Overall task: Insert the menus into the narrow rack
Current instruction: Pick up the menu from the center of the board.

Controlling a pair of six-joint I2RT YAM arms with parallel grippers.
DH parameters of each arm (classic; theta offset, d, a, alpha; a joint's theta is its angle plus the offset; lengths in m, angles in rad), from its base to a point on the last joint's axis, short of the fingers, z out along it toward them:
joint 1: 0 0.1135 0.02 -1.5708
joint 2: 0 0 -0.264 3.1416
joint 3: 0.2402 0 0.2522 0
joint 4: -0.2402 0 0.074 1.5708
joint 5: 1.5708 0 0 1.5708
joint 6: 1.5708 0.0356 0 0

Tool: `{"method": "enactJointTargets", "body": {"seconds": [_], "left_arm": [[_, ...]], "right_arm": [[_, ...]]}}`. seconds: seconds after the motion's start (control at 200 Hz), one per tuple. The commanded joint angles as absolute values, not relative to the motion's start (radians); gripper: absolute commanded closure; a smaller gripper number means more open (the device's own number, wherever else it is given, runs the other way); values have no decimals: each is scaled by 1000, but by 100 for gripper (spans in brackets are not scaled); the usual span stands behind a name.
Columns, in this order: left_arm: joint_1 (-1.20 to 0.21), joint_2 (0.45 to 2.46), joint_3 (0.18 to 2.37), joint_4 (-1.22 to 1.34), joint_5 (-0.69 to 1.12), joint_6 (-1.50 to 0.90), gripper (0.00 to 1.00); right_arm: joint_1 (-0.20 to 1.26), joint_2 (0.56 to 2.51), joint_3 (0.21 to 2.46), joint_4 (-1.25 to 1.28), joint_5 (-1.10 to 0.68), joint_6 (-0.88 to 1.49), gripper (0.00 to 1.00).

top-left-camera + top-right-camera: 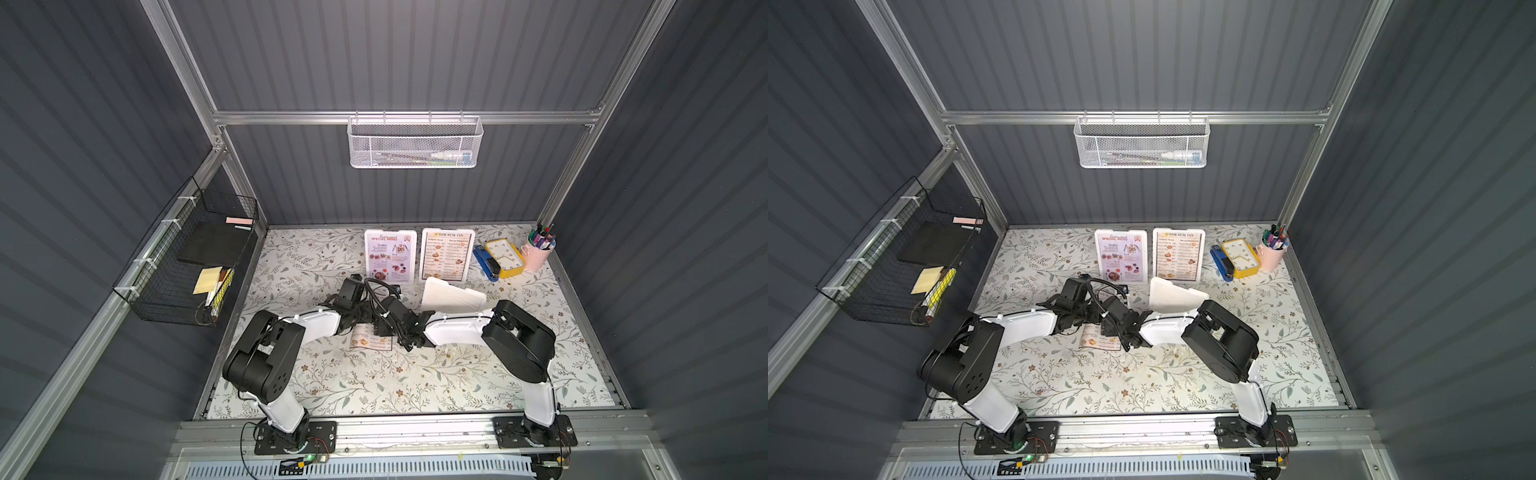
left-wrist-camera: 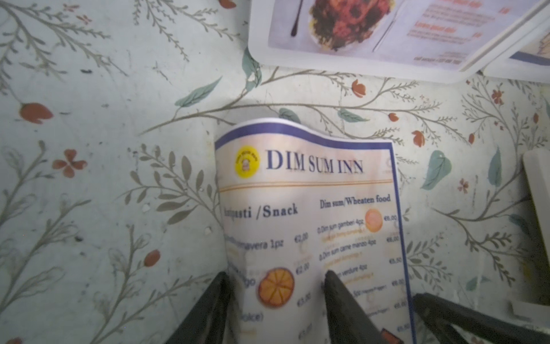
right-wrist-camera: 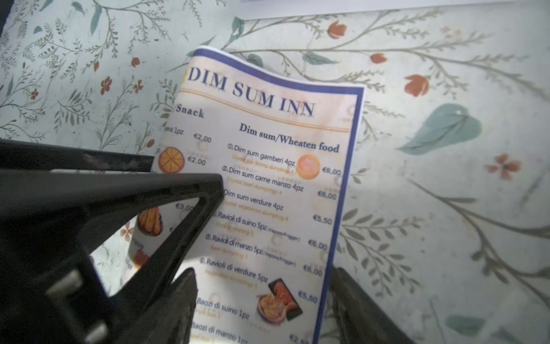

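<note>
In both top views your left arm and right arm meet at mid-bench over the loose menu. It lies on the floral bench, mostly hidden under the wrists. Its long axis runs from the arm bases toward the back wall, and neither arm is plainly nearer.

The lavender menu and the framed menu sit in white holders further back. A blank holder lies tilted just beside your right arm. The white mesh rack hangs on the back rail, high above the bench and well apart from the sheet. I take the blank holder for the narrow rack, so the sheet must go into that, short edge leading. Grey ribbed walls close in on three sides.

In the left wrist view your left pincer stands middling wide. Its tips are down on the sheet, one at a long edge and one mid-page. The title end points away from it, and the paper bows upward there.

In the right wrist view your right pincer stands wide, with one finger by a long edge and the other mid-page. No firm hold shows yet.
</note>
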State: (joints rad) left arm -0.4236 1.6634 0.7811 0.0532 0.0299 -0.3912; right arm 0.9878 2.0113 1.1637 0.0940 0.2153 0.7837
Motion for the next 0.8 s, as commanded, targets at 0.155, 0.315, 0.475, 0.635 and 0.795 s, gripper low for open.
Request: {"method": "enactJointTargets", "body": {"seconds": [0.155,0.315,0.475,0.635,0.795], "left_arm": [[-445,1703,766,81,119,-392,53],[-445,1698,766,83,119,-390,63],[-445,1678,766,85,120,-382,70],[-445,1625,759,91,138,-366,79],[-445,1552,750,89,152,-352,80]], "right_arm": [[996,2085,1112,120,22,820,32],[991,2073,1091,150,16,815,31],[989,2052,1082,158,7,803,28],[989,1998,1060,159,16,786,25],[988,1921,1034,148,31,770,23]]}}
